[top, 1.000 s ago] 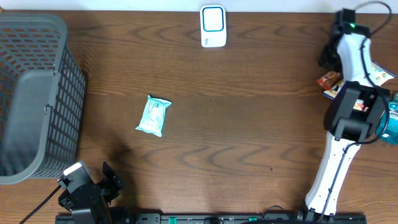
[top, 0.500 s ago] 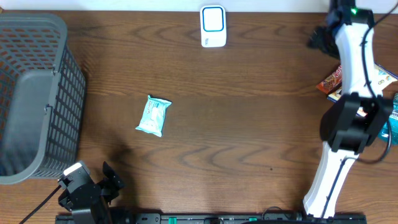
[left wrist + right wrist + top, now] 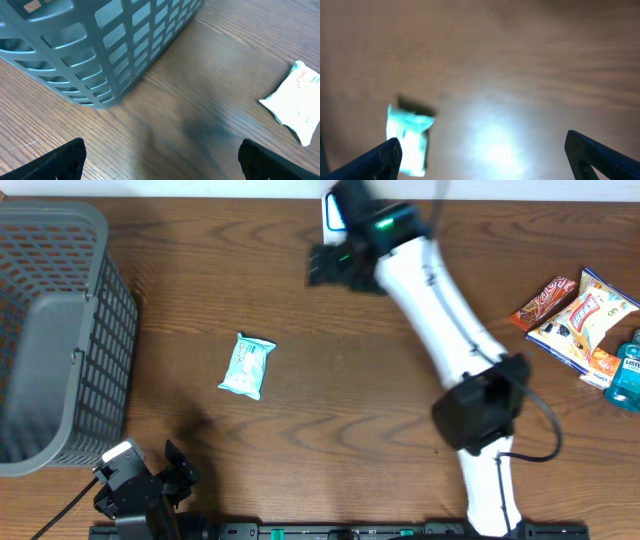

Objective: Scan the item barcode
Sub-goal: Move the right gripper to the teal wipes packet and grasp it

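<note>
A teal snack packet (image 3: 247,366) lies flat on the brown table, left of the middle. It also shows at the right edge of the left wrist view as packet (image 3: 297,102) and, blurred, in the right wrist view as packet (image 3: 409,137). The white and blue scanner (image 3: 329,215) stands at the table's far edge, mostly hidden behind my right arm. My right gripper (image 3: 325,265) hovers open and empty just in front of the scanner, well right of and beyond the packet. My left gripper (image 3: 180,470) rests open at the front left.
A large grey slatted basket (image 3: 55,330) fills the left side, seen close as basket (image 3: 100,45). At the right edge lie a red packet (image 3: 545,302), a chips bag (image 3: 585,315) and a blue bottle (image 3: 628,370).
My right arm has swung from over the snacks at the right edge to the far middle by the scanner. The left arm and the teal packet have not moved.
</note>
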{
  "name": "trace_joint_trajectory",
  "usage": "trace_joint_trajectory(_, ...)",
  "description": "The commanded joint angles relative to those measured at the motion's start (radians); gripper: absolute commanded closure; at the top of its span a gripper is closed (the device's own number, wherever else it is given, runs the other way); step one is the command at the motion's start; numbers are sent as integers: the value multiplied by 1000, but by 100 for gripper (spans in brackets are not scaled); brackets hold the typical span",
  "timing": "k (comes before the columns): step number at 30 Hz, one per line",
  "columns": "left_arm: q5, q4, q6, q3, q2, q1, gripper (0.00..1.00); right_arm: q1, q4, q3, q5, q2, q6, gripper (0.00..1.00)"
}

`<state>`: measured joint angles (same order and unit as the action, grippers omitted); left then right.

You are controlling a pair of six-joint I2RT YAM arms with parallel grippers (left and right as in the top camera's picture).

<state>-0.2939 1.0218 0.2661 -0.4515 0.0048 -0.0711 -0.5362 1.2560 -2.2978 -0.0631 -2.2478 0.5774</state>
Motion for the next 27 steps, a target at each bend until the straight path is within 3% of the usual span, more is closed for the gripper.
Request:
trace_joint_trajectory(1,-9,0,9,-10,-1,-2,3,-137,-7,5,8,-63,13,3)
trace_joint_trajectory(7,-9,0,9,-10,-1,-2,3,-291,-24,5,13,-137,66,7)
trace_joint_trajectory(11,-9,0,9,-10,-1,-2,3,-362,-59,5,22,-175,103,15)
trace_joint_trajectory(16,-9,0,9,-10,-1,-2,3,-394,-64,5,161,-195,103,21)
trace_joint_trajectory(27,-9,0,9,-10,-1,-2,3,-388,-170,5,163,-262,124,28)
